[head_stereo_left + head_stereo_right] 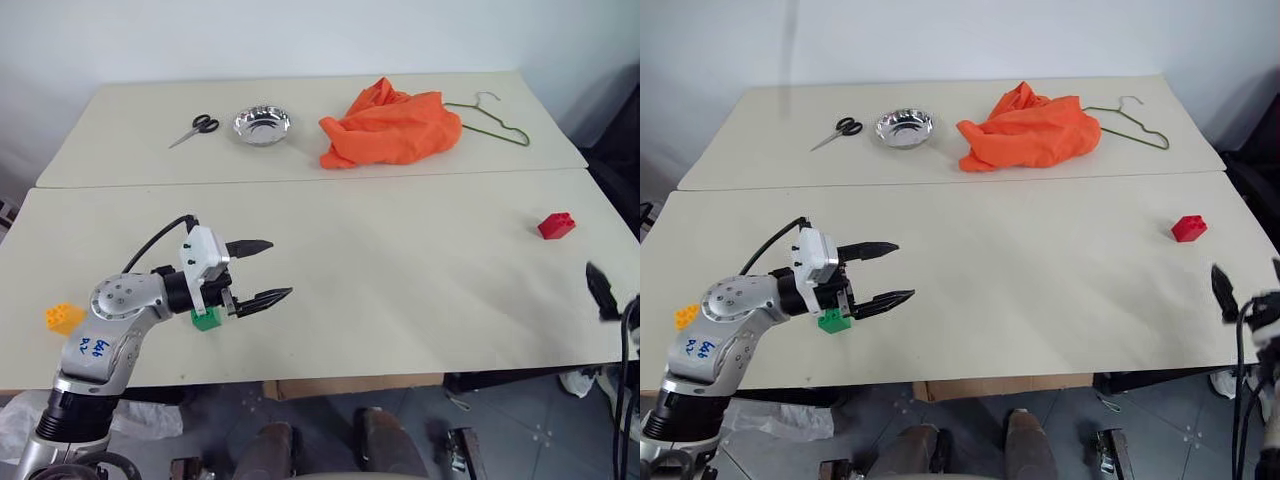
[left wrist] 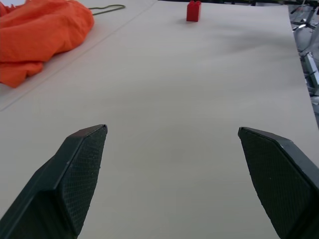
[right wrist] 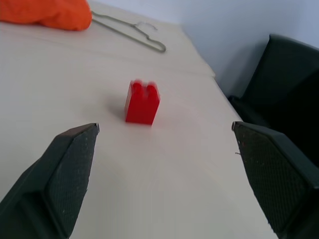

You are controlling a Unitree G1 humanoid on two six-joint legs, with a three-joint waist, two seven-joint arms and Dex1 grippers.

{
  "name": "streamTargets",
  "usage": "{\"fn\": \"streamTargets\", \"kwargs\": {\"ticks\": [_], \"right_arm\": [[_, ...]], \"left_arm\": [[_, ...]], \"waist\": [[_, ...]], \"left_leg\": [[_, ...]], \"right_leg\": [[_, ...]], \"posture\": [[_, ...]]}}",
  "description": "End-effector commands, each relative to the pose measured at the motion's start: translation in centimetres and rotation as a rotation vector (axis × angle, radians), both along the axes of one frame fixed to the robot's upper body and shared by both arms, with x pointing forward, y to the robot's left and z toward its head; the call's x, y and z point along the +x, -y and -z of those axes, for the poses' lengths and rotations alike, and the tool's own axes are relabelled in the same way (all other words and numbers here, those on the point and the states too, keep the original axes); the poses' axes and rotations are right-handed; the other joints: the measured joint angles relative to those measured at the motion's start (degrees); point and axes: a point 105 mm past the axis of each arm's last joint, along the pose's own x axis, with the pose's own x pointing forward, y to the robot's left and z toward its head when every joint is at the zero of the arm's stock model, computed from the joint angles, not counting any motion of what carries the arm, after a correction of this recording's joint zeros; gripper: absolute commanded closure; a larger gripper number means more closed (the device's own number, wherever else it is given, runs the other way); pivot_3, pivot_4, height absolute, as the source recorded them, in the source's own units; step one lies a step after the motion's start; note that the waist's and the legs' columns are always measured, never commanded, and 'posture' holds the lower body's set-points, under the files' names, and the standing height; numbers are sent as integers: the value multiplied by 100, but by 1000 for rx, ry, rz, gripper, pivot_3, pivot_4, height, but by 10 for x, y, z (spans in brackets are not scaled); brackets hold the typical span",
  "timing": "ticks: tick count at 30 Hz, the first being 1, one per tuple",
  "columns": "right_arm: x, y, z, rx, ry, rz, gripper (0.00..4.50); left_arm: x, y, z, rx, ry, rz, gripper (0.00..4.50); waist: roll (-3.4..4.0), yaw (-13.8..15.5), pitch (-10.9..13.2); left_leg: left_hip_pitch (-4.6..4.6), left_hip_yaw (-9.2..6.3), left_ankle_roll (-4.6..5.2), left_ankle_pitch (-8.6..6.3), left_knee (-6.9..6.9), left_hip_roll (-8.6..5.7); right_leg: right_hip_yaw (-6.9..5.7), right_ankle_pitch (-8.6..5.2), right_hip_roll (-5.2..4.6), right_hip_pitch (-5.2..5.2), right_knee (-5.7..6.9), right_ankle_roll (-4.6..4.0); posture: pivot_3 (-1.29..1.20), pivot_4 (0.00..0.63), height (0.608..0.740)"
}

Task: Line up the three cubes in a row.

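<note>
Tabletop (image 1: 400, 280): your right wrist view shows the red cube (image 3: 142, 102) ahead of the wide-spread right gripper (image 3: 164, 174); head views show the green cube (image 1: 206, 319) beside the wide-spread left gripper (image 1: 268, 270), and the steel bowl (image 1: 262, 125) empty.

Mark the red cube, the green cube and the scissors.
red cube (image 3: 142, 104): right wrist view, its front face.
green cube (image 1: 832, 322): right eye view, its visible side.
scissors (image 1: 204, 124): left eye view, black handles.
</note>
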Motion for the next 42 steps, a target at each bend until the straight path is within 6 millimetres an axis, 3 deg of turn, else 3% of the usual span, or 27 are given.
{"fn": "streamTargets", "kwargs": {"ticks": [1, 5, 9, 14, 22, 26, 32, 34, 35, 38, 41, 42], "right_arm": [[22, 9, -23, -2, -23, 62, 0], [49, 14, -39, 4, -57, 102, 0], [73, 12, -22, 21, -246, 80, 0], [82, 26, -14, 38, -353, 147, 0], [88, 20, -2, 77, -416, 101, 0], [91, 17, 4, 54, -438, 98, 877], [95, 9, 5, 46, -428, 55, 2930], [97, 5, 4, 47, -427, 22, 3019], [99, -1, 0, 50, -408, -21, 3019], [111, -45, -37, 104, -252, -344, 3019], [113, -107, -55, -9, -272, -690, 3019], [110, -143, -58, -90, -306, -863, 3019]], "left_arm": [[-13, 5, -10, 17, 49, 40, 28], [-10, 4, -16, -16, 81, -14, 28], [-9, 2, -14, 11, 94, -24, 28], [-11, 4, -17, 2, 116, -13, 28], [-11, 1, -16, -15, 116, -47, 28], [-9, 0, -17, -5, 123, -47, 0], [-8, -2, -18, 2, 126, -54, 0], [-9, -3, -18, 2, 126, -58, 0], [-9, -4, -18, 2, 125, -61, 0], [-9, -8, -17, 8, 125, -73, 0], [-7, -19, -17, 22, 126, -104, 0], [-6, -26, -16, 25, 117, -117, 0]], "waist": [[0, 16, 0], [-2, 71, 1], [-2, 106, 1], [-2, 130, 1], [-2, 124, 1], [-2, 109, 1], [-2, 86, 1], [-3, 77, 2], [-3, 74, 2], [-4, 8, 3], [0, -53, 4], [0, -68, 4]], "left_leg": [[-1, 0, -1, 0, 1, 4], [-6, -3, 0, 3, 1, 2], [-10, 2, 3, 3, 0, -2], [-18, 6, 5, 2, -2, -3], [-21, 8, 5, 1, -9, -2], [-22, 9, 5, 1, -8, -2], [-22, 9, 5, 1, -9, -2], [-22, 8, 5, 1, -7, -2], [-22, 7, 5, 1, -7, -2], [-22, 8, 5, 1, -9, -1], [-21, 20, 4, 0, -13, 8], [-22, 21, 0, -1, -14, 14]], "right_leg": [[5, 0, 2, -3, 1, 0], [46, 0, 0, -7, -1, -1], [52, 1, 1, -10, -6, 1], [54, 1, 0, -19, -13, 1], [53, 1, 2, -23, -21, 1], [54, 2, 3, -22, -22, 3], [53, 2, 4, -21, -23, 3], [52, 3, 3, -20, -24, 5], [52, 3, 3, -21, -23, 5], [52, 3, 6, -21, -27, 6], [50, 6, 12, -24, -20, 11], [49, 6, 16, -26, -18, 11]], "posture": [[0, 150, 740], [0, 150, 740], [0, 150, 740], [0, 150, 740], [0, 150, 740], [0, 150, 740], [0, 150, 740], [0, 150, 740], [0, 150, 740], [0, 150, 740], [0, 150, 740], [0, 150, 740]]}}
